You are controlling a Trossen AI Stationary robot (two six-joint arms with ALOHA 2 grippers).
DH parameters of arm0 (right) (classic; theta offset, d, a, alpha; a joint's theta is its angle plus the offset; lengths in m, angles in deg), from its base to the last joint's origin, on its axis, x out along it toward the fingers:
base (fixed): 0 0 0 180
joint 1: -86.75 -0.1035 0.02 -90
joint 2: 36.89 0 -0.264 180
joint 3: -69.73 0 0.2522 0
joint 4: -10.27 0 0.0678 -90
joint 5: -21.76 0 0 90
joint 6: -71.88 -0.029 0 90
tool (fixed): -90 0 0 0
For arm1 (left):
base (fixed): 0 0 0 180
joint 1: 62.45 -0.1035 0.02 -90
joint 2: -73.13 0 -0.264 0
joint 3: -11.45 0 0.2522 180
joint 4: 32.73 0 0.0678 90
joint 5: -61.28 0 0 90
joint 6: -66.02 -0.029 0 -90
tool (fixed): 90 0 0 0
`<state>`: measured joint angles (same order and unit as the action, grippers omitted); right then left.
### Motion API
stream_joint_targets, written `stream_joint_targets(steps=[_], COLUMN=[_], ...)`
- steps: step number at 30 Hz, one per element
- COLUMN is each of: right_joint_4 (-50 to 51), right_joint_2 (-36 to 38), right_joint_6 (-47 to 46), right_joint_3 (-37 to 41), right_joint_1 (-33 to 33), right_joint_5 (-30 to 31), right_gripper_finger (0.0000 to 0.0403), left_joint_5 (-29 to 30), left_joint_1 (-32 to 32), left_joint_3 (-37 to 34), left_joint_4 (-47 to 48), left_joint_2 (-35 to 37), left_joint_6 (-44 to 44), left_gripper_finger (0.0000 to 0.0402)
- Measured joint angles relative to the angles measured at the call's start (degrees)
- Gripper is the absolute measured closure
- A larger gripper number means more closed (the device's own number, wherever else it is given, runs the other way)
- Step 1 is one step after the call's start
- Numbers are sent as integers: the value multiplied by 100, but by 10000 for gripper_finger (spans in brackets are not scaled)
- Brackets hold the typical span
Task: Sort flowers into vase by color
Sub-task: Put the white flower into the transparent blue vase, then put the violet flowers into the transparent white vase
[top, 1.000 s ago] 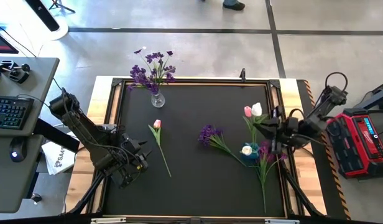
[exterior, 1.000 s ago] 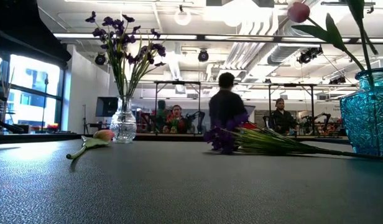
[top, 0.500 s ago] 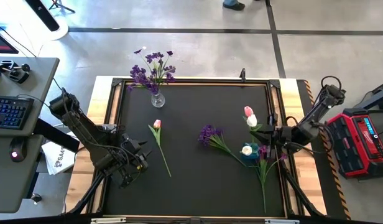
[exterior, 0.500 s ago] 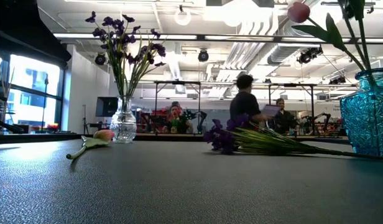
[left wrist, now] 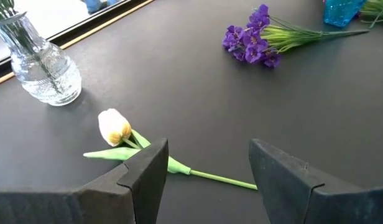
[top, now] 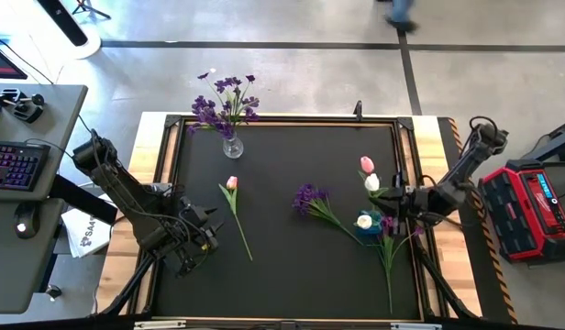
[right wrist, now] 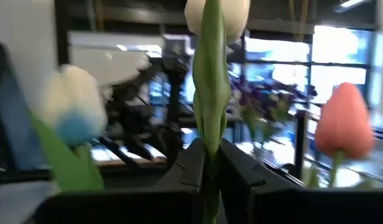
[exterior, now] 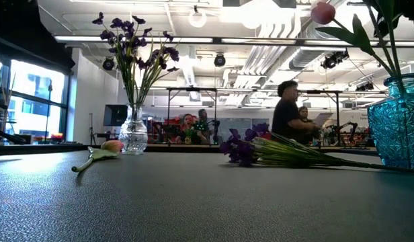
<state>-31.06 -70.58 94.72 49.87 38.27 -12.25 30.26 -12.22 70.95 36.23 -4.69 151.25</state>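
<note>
- On the bench [top: 282, 275], the glass vase [top: 232, 145] stands at the far left, with sprays in it.
- A single tulip [top: 235, 203] lies in front of that vase, just beside the left tool [top: 207, 240].
- A loose spray [top: 312, 202] lies mid-bench, right of the tulip.
- The second vase [top: 370, 223] stands at the right edge, tulips in it, beside the right tool [top: 393, 203].

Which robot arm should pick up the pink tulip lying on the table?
The left. Its gripper hangs open just beside that tulip, while the right gripper is across the table, jaws shut on a white tulip.
</note>
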Motion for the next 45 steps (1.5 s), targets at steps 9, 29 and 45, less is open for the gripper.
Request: stream_joint_targets(steps=[9,29,45], right_joint_4=[905,3050,3054], right_joint_2=[-7,-2515,-4549], right_joint_6=[281,20,-1796], right_joint_3=[-575,-3283,-3332], right_joint_1=[-627,-1378,-1714], right_joint_5=[1622,3255,3332], right_gripper_finger=[256,210,210], left_joint_5=[-160,-852,-4091], left_joint_1=[0,-1345,-3562], left_joint_3=[0,0,2913], left_joint_4=[-1,-4993,-2758], left_joint_2=[0,-58,-2203], left_joint_6=[2,-3899,-4859], left_gripper_finger=[190,190,190])
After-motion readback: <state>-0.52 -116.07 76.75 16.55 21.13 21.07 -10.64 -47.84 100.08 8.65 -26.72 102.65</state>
